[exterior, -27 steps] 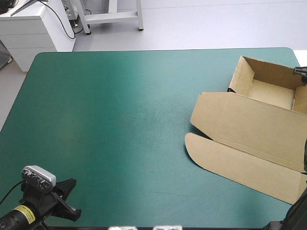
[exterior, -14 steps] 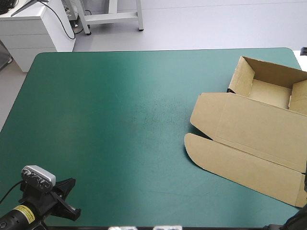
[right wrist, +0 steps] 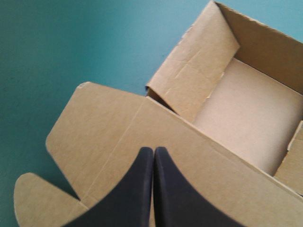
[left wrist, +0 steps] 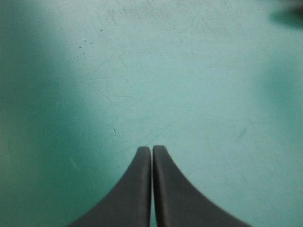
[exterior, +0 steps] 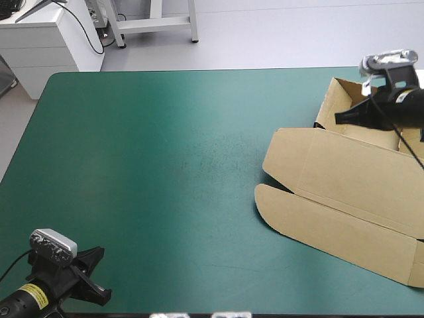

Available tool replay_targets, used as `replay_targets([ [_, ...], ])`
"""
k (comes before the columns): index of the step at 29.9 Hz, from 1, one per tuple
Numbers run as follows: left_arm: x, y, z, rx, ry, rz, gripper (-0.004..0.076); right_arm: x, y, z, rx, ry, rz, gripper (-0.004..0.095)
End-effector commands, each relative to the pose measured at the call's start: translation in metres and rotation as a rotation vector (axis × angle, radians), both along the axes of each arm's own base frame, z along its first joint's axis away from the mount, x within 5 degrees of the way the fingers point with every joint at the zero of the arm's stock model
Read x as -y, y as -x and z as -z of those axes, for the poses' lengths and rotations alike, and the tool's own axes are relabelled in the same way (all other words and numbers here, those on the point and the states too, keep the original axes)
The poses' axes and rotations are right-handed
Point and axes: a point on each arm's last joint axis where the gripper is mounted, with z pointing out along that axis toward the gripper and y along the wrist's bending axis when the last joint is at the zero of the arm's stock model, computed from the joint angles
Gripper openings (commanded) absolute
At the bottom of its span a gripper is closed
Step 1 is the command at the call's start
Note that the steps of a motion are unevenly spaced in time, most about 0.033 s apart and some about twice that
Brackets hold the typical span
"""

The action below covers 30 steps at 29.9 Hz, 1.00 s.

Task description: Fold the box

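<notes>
The left gripper [left wrist: 152, 149] sits low over the near left corner of the table. Its two black fingers [left wrist: 135, 189] are pressed together into one pointed arch with nothing between them. Ahead of it and under it lies only the teal-green cover [exterior: 165, 165], marked by fine scratches and a few dark specks. The box [exterior: 371, 192] is well apart from this gripper, far off on its right at the other side of the table.

The box rests on the cover as an open tray [right wrist: 246, 113] with its walls raised. The lid [exterior: 338, 165] is spread flat from the tray's near wall toward the table's near edge. Beyond the lid, the tuck flap [exterior: 318, 232] with its rounded corner also lies flat on the cover.

The right gripper [right wrist: 154, 149] hangs over the box, reaching in from the table's right edge. Its own black fingers [right wrist: 175, 194] are closed tip against tip and hold nothing. Under the tips is the lid, just beside the crease where it joins the tray. The tray's end wall stands just ahead of the tips, with the open hollow ahead and to one side. The tips are well clear of the board.
</notes>
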Motion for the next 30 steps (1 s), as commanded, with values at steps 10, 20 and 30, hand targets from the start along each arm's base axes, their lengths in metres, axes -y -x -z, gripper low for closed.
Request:
replay_targets([
  [10,0.002,-0.002,-0.010,0.060,0.029,0.010,-0.0008,-0.021,0.102,0.053,0.189,0.031,-0.118,-0.0015],
  [20,-0.001,0.002,-0.016,0.150,0.032,0.036,-0.0008,-0.015,0.163,0.117,0.366,0.064,-0.120,-0.0015],
  [30,-0.006,0.011,-0.008,0.253,0.087,0.035,-0.0008,-0.011,0.206,0.144,0.524,0.061,-0.110,-0.0021],
])
